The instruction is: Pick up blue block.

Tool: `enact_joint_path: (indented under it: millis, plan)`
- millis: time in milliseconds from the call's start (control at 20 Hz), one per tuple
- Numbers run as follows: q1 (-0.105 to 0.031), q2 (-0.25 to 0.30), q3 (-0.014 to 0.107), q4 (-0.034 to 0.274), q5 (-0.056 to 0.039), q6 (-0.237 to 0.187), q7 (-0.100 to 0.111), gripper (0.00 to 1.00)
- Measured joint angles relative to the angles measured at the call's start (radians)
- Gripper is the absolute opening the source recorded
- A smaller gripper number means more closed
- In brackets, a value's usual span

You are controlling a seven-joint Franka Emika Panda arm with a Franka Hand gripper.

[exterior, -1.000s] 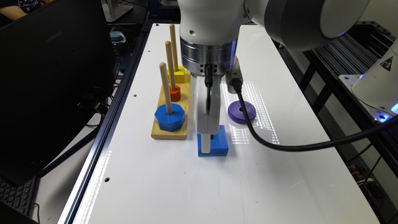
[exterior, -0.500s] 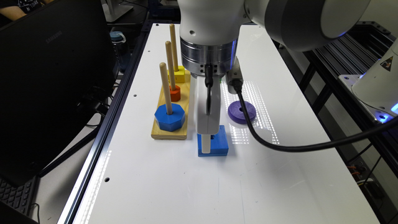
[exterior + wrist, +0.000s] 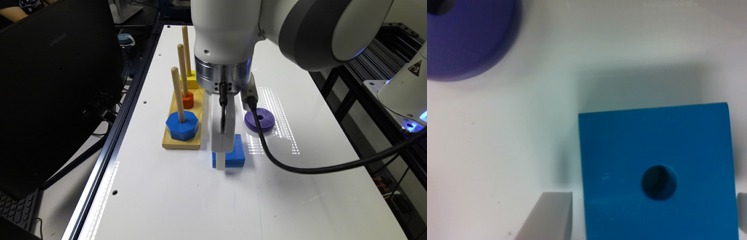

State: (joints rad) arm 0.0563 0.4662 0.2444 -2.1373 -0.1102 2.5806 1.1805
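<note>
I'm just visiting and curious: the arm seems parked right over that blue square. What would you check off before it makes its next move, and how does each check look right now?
1. Right target: the blue block, flat and square with a centre hole, sits under the gripper. Ok.
2. Fingers straddle it: one finger is on one side with a thin gap, the other just shows at the opposite edge. Ok.
3. Jaws closed on it: not yet; open. Not ok.
4. Low enough: in the exterior view the gripper reaches down beside the block. Ok.
5. Neighbours clear: the purple disc and peg board stand apart. Ok.
6. Grip centred: the far finger is mostly cut off. Cannot tell.
</note>
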Motion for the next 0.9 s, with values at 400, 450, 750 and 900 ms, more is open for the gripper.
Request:
enact_joint_path:
  millis: [400,450,750,900]
  plan:
    - [0.004,0.036,-0.006,0.004,-0.0187,0.034,0.013,1.00]
    - [0.004,0.036,-0.006,0.004,-0.0187,0.034,0.013,1.00]
    - [0.003,0.036,-0.006,0.004,-0.0183,0.034,0.013,1.00]
    - [0.003,0.036,-0.006,0.004,-0.0183,0.034,0.013,1.00]
